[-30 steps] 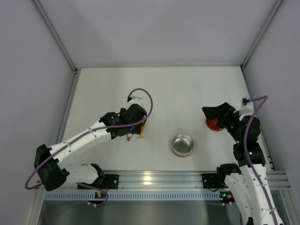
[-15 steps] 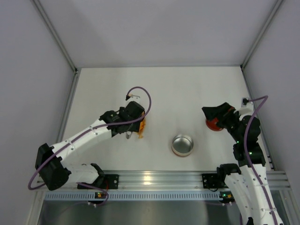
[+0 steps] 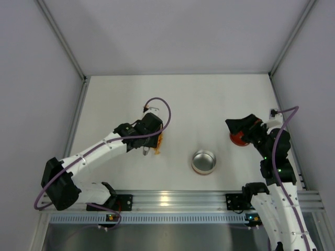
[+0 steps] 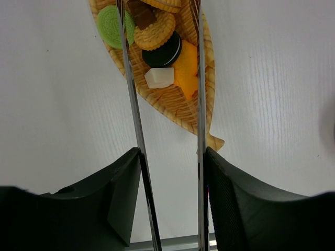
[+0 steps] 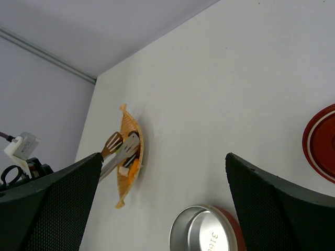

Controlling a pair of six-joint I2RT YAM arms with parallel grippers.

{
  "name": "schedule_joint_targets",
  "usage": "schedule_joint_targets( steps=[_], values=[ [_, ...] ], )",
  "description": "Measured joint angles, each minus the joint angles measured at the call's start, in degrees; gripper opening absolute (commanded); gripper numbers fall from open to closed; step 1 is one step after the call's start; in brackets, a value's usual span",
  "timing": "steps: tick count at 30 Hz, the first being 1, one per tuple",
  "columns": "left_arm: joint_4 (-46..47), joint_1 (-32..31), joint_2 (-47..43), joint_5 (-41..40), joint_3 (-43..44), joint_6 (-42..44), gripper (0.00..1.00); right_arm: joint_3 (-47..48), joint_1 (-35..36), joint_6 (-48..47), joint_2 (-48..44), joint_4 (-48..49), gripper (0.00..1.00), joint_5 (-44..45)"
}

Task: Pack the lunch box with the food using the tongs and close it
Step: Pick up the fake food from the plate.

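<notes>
My left gripper (image 4: 170, 154) is shut on the tongs (image 4: 132, 99), one finger pressing on each slim arm. The tongs reach out over a woven fish-shaped basket (image 4: 201, 112) holding the food: a green cookie (image 4: 109, 25), a tan biscuit (image 4: 155, 32), a black sandwich cookie (image 4: 163, 53), an orange wedge (image 4: 186, 72) and a white cube (image 4: 159, 77). The silver lunch box (image 3: 203, 161) stands open at centre right. Its red lid (image 5: 320, 144) lies on the table under my right gripper (image 5: 163, 157), which is open and empty.
White walls close the table on the left, back and right. An aluminium rail (image 3: 172, 200) with both arm bases runs along the near edge. A purple cable (image 3: 163, 107) loops above the left wrist.
My left gripper has squeezed the tongs' arms a little closer and shifted slightly over the basket. The right arm has not moved.
</notes>
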Motion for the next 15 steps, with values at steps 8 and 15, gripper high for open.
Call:
schedule_joint_targets(
  steps=[8,15],
  values=[
    [0.35,0.35,0.72,0.94,-0.11,0.22,0.51,0.00,0.00,-0.02,0.44,0.00,0.99,0.00],
    [0.35,0.48,0.76,0.92,-0.11,0.24,0.45,0.00,0.00,-0.02,1.20,0.00,1.00,-0.09]
  ],
)
